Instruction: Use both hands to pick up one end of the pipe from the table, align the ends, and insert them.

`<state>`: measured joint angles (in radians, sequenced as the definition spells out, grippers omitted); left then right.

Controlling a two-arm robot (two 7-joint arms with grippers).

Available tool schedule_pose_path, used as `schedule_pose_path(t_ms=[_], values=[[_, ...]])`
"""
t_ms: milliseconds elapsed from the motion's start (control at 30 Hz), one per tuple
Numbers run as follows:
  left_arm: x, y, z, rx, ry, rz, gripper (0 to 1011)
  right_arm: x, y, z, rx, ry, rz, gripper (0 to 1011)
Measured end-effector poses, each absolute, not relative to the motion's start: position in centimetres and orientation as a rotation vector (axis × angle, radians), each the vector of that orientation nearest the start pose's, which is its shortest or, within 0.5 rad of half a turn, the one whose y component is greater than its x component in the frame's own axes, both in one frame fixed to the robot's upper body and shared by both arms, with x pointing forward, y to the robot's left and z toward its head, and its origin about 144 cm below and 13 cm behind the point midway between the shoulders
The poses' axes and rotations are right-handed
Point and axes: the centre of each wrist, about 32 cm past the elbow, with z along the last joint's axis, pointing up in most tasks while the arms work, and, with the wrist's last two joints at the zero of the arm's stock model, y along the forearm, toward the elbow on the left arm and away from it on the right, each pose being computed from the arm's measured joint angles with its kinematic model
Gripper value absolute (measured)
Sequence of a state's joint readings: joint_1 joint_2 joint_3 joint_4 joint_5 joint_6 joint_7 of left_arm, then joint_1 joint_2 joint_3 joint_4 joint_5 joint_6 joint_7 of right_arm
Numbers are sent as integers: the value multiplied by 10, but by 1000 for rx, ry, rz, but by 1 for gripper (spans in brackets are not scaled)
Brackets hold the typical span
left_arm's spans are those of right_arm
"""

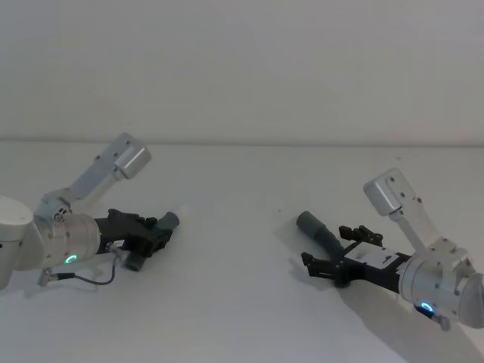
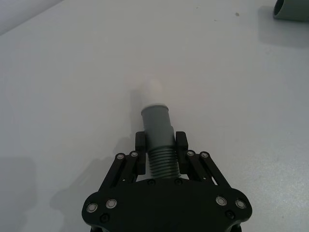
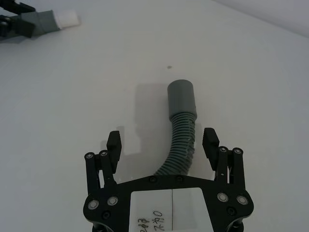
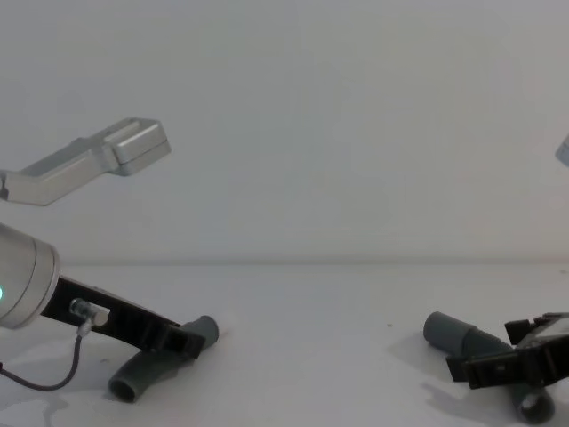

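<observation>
on the table, left hand seemingly pinches white-tipped hose; right hand spread around plain hose.

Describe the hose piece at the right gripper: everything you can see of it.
The right hose piece is a short, curved length of dark grey corrugated hose, plastic or rubber by its look, ending in a smooth lighter grey cuff that faces away from the gripper. It lies on the white table. The right gripper is open around its ribbed section, fingers apart from it on either side. Its near end runs under the gripper body.
</observation>
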<state>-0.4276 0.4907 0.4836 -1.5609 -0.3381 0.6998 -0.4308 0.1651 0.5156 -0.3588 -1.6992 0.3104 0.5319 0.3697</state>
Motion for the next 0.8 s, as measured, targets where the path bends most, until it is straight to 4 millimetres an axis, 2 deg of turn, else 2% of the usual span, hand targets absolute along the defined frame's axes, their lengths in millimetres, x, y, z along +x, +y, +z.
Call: schedule_pose_path(t_ms=[800], values=[[536, 237, 1247, 577, 204, 813, 354, 497, -256, 1200, -478, 195, -885, 1002]])
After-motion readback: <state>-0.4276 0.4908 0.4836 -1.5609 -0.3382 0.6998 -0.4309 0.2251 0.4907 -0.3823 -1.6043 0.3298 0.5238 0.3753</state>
